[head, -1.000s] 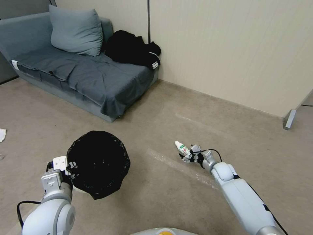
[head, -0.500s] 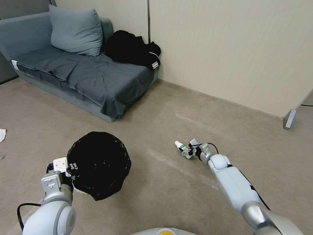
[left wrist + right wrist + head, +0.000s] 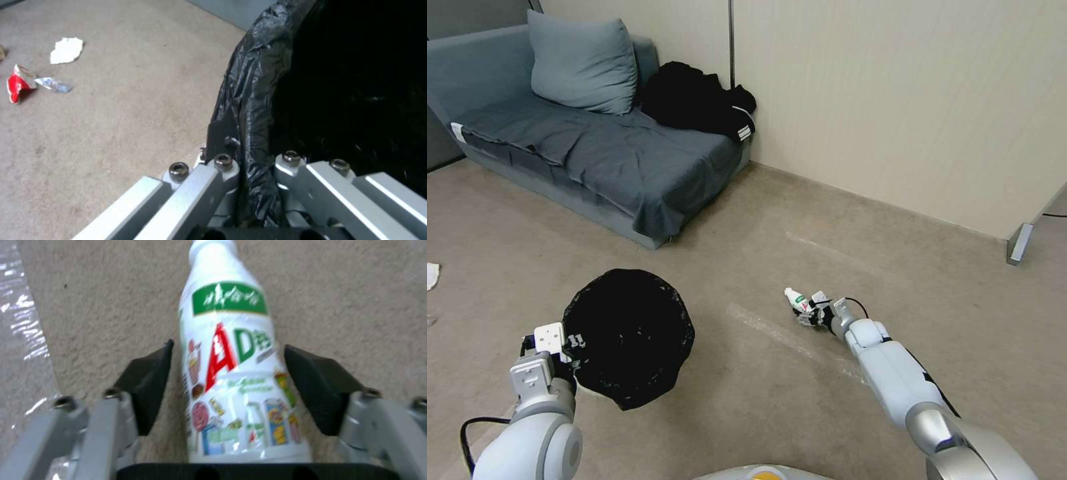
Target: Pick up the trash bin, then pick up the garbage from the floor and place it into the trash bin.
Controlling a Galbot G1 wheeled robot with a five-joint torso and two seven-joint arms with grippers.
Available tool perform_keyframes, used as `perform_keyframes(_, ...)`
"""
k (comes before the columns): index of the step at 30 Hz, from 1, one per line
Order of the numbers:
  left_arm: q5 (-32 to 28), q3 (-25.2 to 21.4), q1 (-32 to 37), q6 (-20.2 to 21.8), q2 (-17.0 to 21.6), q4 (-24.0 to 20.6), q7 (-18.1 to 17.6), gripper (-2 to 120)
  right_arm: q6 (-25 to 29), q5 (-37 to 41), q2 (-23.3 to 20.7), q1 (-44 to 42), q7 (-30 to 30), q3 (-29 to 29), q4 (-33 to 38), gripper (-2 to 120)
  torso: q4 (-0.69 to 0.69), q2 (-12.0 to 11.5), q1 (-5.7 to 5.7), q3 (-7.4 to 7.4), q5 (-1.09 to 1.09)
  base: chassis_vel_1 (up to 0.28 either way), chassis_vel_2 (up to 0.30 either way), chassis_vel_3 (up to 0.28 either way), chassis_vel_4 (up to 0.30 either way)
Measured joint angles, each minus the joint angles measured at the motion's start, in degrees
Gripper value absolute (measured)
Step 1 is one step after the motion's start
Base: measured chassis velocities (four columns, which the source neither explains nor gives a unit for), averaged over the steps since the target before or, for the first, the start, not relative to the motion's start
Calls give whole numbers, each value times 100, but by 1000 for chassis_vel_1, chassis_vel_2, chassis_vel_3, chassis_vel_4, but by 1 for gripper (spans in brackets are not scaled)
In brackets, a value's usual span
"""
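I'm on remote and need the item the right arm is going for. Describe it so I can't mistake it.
From the grey sofa, come forward across the carpet to the pale tape strip. There the right gripper sits open, one finger either side of a small white bottle lying flat. Its green band and big red-and-green "AD" label mark it out.

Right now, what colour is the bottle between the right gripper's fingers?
White bottle with a green, red-lettered label; clearest in the right wrist view.

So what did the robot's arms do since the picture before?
The right gripper reached lower onto the bottle on the floor; its open fingers now straddle it, not squeezing. The left gripper kept pinching the trash bin rim.
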Motion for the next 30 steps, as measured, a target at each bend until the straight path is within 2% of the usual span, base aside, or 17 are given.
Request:
perform_keyframes(2, 0, 1, 0, 0, -1, -6, 0, 2, -6, -10, 7, 0, 4, 5, -15, 60, 0, 0, 0, 0, 1, 0, 0, 0, 0)
perform_keyframes(5, 0, 8, -4, 0, -7, -9, -1, 2, -27, -14, 24, -15, 48, 22, -54, 45, 0, 0, 0, -1, -1, 0, 0, 0, 0)
perform_keyframes(14, -1, 25, -15, 0, 3, 2, -2, 2, -50, 7, 32, -49, 150, 66, -74, 27, 0, 1, -1, -1, -1, 0, 0, 0, 0)
perform_keyframes(23, 19, 65, -32, -1, 32, 37, -2, 2, -68, 157, -33, -117, 213, 62, 101, 25, 1, 0, 0, 0, 2, 0, 0, 0, 0)
perform_keyframes(27, 21, 90, -29, 0, 119, 62, -1, 2, -33, 480, -129, -245, 281, 51, 630, 21, -2, 0, 0, 1, 1, 0, 0, 0, 0)
perform_keyframes(29, -1, 114, -15, 8, 227, 83, 3, 2, -133, 947, -308, -495, 338, -125, 1632, 19, -1, 0, 0, 1, 0, 0, 0, 0, 0)
perform_keyframes(30, -1, 114, -15, 8, 227, 83, 3, 2, -133, 947, -308, -495, 338, -125, 1632, 19, -1, 0, 0, 1, 0, 0, 0, 0, 0)
